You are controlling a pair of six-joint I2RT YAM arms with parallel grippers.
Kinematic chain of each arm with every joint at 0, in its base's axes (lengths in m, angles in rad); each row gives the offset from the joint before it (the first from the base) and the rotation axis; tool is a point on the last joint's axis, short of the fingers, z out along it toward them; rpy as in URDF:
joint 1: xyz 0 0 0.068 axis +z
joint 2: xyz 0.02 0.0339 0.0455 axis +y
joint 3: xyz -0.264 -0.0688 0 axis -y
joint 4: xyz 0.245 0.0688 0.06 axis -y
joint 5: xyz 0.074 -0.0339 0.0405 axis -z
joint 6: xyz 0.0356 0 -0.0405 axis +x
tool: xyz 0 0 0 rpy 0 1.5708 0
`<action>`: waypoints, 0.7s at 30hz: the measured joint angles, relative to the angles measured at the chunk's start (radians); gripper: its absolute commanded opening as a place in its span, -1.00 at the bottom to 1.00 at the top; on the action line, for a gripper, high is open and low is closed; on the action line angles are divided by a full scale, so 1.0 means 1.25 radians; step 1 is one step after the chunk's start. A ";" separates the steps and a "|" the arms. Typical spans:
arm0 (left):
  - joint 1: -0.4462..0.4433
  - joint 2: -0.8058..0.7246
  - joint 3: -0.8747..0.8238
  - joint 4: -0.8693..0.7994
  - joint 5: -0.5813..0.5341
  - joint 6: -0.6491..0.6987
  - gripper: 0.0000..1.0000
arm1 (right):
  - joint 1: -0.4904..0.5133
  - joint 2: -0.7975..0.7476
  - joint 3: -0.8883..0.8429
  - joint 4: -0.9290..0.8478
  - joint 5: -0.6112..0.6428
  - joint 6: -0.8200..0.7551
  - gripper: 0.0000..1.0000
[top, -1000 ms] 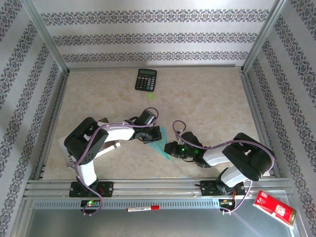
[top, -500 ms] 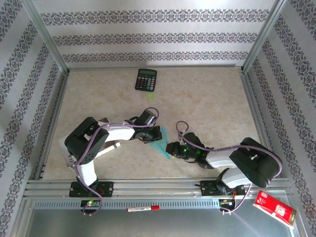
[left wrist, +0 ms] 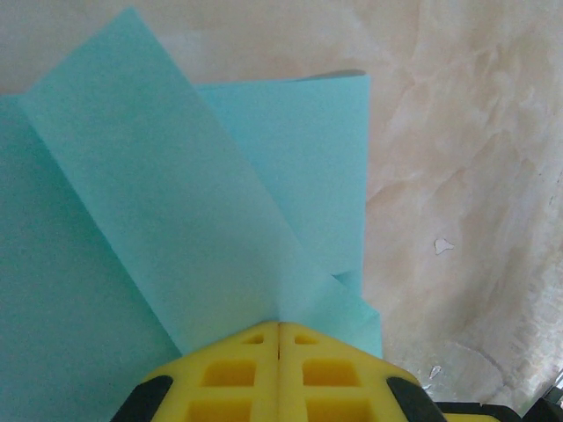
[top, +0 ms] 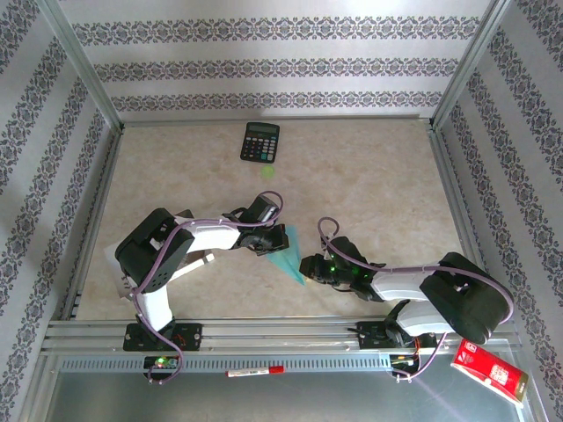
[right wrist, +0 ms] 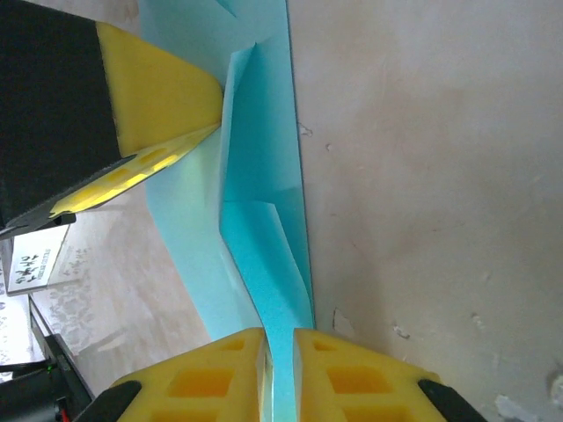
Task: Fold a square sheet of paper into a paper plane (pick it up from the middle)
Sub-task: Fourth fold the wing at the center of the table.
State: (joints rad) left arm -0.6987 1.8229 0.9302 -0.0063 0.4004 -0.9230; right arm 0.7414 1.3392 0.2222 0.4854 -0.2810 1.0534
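Both the left arm (top: 207, 236) and the right arm (top: 398, 283) are built of glossy black joints and white links. A thin purple cable (top: 264, 197) loops along each. A green light (top: 327, 261) glows at the right wrist. The jaws have yellow moulded pads (left wrist: 237, 376) with square recesses.

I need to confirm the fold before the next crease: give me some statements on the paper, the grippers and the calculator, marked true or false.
1. The left gripper is shut on a raised flap of the cyan paper. True.
2. The calculator lies between the two grippers. False: it lies far beyond them, apart from both.
3. The paper runs in between the fingers of the right gripper. True.
4. The paper lies flat and unfolded. False: it shows folded flaps and creases.
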 measured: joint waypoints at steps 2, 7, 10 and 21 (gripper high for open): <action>0.000 0.000 0.000 0.000 0.000 0.000 -1.00 | -0.002 -0.008 0.006 -0.024 0.001 -0.010 -0.63; 0.000 0.000 0.000 0.000 0.000 0.001 -1.00 | -0.011 -0.029 0.011 -0.070 0.001 -0.030 -0.61; 0.000 0.001 0.000 0.001 0.001 0.003 -1.00 | -0.020 -0.053 0.015 -0.112 0.000 -0.047 -0.59; 0.000 0.002 0.000 0.001 0.002 0.003 -1.00 | 0.010 -0.217 0.101 -0.315 0.018 -0.162 -0.57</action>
State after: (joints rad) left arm -0.6987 1.8248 0.9302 -0.0048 0.4030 -0.9192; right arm 0.7540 1.0683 0.3489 0.0921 -0.2581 0.8513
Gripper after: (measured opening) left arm 0.044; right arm 0.220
